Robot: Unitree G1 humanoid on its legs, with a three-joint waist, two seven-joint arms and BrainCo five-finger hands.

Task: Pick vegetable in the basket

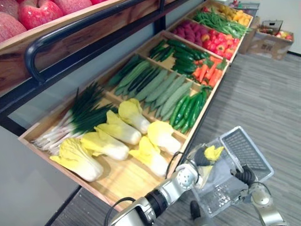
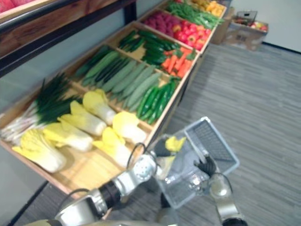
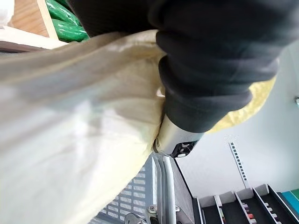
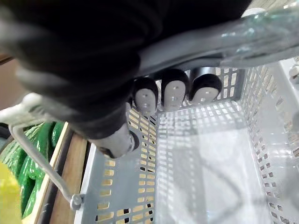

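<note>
Left hand (image 1: 202,158): fingers clasp cabbage (image 1: 214,151) above basket (image 1: 245,149).
Right hand (image 4: 174,93): fingers curled round basket's handle (image 4: 201,46).
Progress: cabbage picked; dropping it into basket remains.

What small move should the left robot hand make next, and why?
Probably lower the cabbage a little deeper into the basket before letting go. The left robot hand holds it at the basket's open top, and the right robot hand grips the basket's handle.
</note>
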